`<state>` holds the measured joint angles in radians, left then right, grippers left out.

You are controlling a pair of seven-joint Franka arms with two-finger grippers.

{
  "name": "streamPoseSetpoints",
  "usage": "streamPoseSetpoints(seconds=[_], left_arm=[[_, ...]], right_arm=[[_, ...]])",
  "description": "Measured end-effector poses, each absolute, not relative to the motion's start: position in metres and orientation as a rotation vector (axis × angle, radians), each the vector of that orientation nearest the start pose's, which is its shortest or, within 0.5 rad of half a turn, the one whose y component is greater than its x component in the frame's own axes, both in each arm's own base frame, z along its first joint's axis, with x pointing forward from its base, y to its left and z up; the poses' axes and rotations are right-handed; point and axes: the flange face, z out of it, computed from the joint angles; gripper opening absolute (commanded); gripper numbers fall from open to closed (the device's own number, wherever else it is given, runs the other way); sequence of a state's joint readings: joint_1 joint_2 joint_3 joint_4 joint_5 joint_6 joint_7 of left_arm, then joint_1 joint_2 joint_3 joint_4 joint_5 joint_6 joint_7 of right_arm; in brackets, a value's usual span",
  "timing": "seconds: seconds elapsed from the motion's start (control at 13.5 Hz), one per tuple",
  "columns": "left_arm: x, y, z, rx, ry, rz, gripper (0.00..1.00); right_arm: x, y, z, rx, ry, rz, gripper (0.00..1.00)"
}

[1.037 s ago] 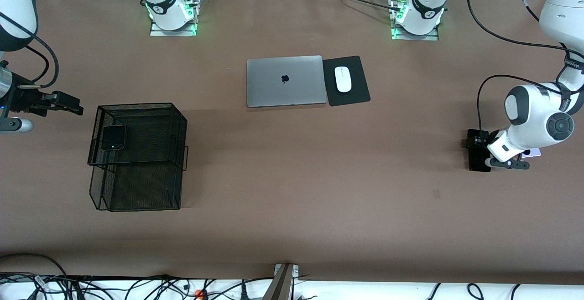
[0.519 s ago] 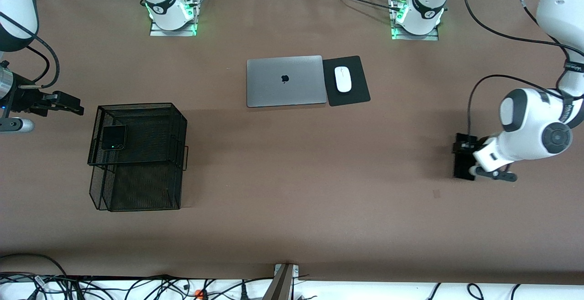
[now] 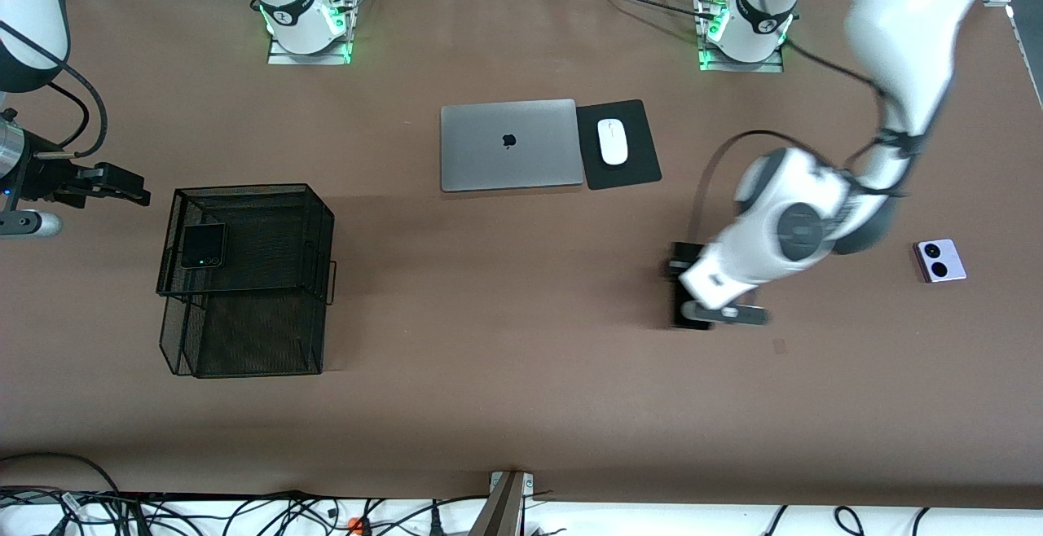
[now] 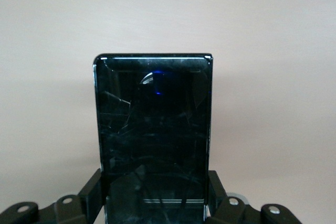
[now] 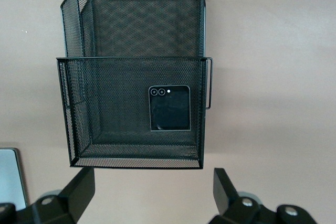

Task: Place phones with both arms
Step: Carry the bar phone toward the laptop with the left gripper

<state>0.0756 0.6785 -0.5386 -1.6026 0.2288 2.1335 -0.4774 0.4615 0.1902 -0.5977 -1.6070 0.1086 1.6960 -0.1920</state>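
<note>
Left claw (image 3: 688, 296) is clamped on the long black phone (image 4: 154, 135), up over bare bench (image 3: 521, 406). Right claw (image 5: 152, 192) waits, spread wide, by the mesh basket (image 3: 318, 218) holding the folded black phone (image 3: 203, 245). Lavender phone (image 3: 941, 261) lies toward the left arm's end.

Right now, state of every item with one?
long black phone: held in air by left gripper
right gripper: open, empty, above the mesh organizer
folded black phone: in organizer's upper tray
lavender phone: folded, on table
laptop: closed
</note>
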Motion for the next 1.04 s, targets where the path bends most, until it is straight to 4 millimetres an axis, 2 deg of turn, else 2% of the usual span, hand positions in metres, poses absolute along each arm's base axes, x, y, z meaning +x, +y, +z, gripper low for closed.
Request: streamPoseSetpoints(seconds=[0.15, 0.22, 0.3, 0.44, 0.52, 0.59, 0.67, 0.81, 1.04], left_arm=[[0.630, -0.311, 0.258, -3.275, -0.045, 0.154, 0.23], [0.626, -0.335, 0.251, -3.301, -0.087, 0.129, 0.24], [0.622, -0.355, 0.242, -3.333, -0.124, 0.096, 0.25], [0.615, -0.378, 0.217, -3.385, -0.182, 0.053, 0.29], [0.612, -0.385, 0.203, -3.401, -0.209, 0.048, 0.35], [0.610, -0.387, 0.191, -3.407, -0.235, 0.055, 0.62], [0.611, -0.386, 0.184, -3.406, -0.257, 0.059, 1.00], [0.614, -0.383, 0.182, -3.402, -0.276, 0.055, 1.00], [0.618, -0.383, 0.189, -3.408, -0.289, 0.036, 1.00]], right_arm=[[0.603, -0.046, 0.524, -3.128, -0.068, 0.105, 1.00], [0.603, -0.046, 0.524, -3.128, -0.068, 0.105, 1.00], [0.603, -0.046, 0.524, -3.128, -0.068, 0.105, 1.00], [0.604, -0.046, 0.523, -3.128, -0.068, 0.108, 1.00], [0.604, -0.046, 0.523, -3.129, -0.068, 0.109, 1.00], [0.604, -0.046, 0.523, -3.129, -0.068, 0.110, 1.00], [0.604, -0.046, 0.522, -3.129, -0.062, 0.111, 1.00], [0.604, -0.046, 0.522, -3.131, -0.032, 0.112, 1.00], [0.604, -0.045, 0.521, -3.131, -0.019, 0.114, 1.00]])
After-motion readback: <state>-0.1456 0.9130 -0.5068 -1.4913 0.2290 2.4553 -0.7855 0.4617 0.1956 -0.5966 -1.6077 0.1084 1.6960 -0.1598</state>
